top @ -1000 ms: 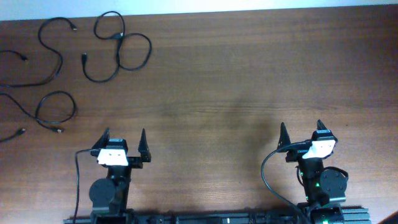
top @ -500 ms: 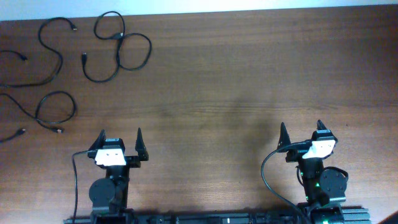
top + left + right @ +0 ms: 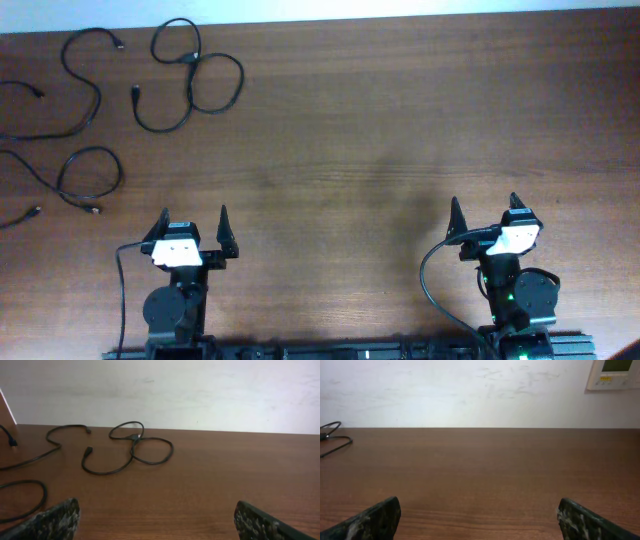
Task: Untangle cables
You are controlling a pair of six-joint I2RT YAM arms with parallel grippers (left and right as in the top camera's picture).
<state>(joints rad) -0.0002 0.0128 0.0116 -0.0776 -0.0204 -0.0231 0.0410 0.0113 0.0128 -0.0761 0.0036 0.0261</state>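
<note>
Several thin black cables lie apart as loose curly strands at the table's far left. One looped cable (image 3: 190, 80) also shows in the left wrist view (image 3: 131, 451). A second cable (image 3: 82, 75) curves left of it, and a third (image 3: 88, 175) loops nearer the front. My left gripper (image 3: 193, 222) is open and empty near the front edge, well short of the cables. My right gripper (image 3: 484, 208) is open and empty at the front right, far from them. A cable end (image 3: 332, 435) shows at the left edge of the right wrist view.
The brown wooden table (image 3: 380, 130) ends at a white wall (image 3: 200, 390) behind. A white wall panel (image 3: 615, 374) hangs at the upper right in the right wrist view. Thick black arm wires (image 3: 430, 275) hang by both arm bases.
My left gripper shifted slightly to the left between the earliest frame and now. The right arm and the cables have not moved.
</note>
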